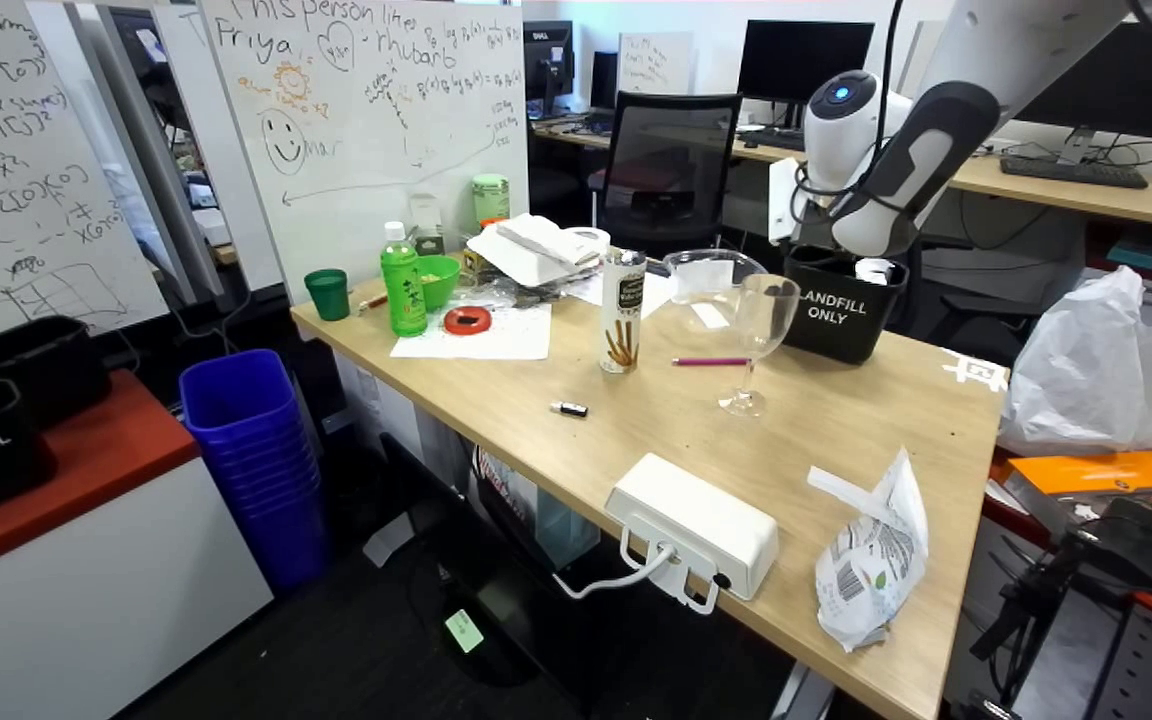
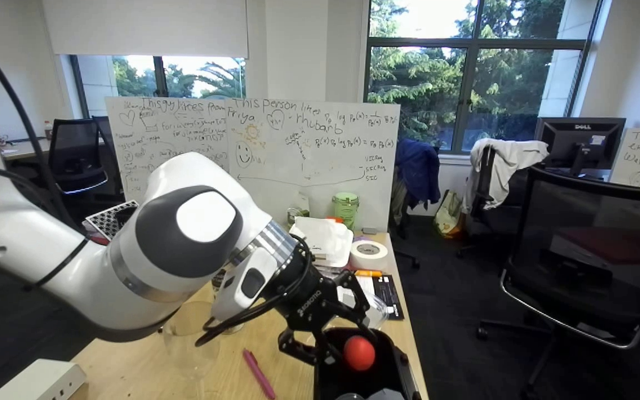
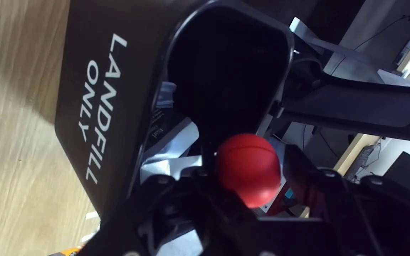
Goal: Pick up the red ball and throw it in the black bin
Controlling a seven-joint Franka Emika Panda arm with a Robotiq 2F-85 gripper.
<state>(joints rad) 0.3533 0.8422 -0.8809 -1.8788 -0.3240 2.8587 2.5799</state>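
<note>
The black bin (image 1: 841, 312) with white lettering stands upright at the table's far edge; it also shows in the wrist view (image 3: 119, 85) and in an exterior view (image 2: 403, 369). The red ball (image 2: 359, 353) is between my gripper's fingertips (image 2: 346, 346), over the bin's opening. In the wrist view the ball (image 3: 249, 170) sits close to one finger, which covers its lower edge, and a thin gap separates it from the other finger of my gripper (image 3: 250, 160). The fingers are apart. I cannot tell whether the ball touches either. The arm hides gripper and ball in an exterior view.
Paper scraps (image 3: 171, 163) lie in the bin. A clear wine glass (image 1: 761, 325), a pink pen (image 1: 711, 362), a clear bowl (image 1: 706, 268) and a white canister (image 1: 623, 310) stand or lie near it. A mesh chair (image 1: 671, 165) stands beyond the table.
</note>
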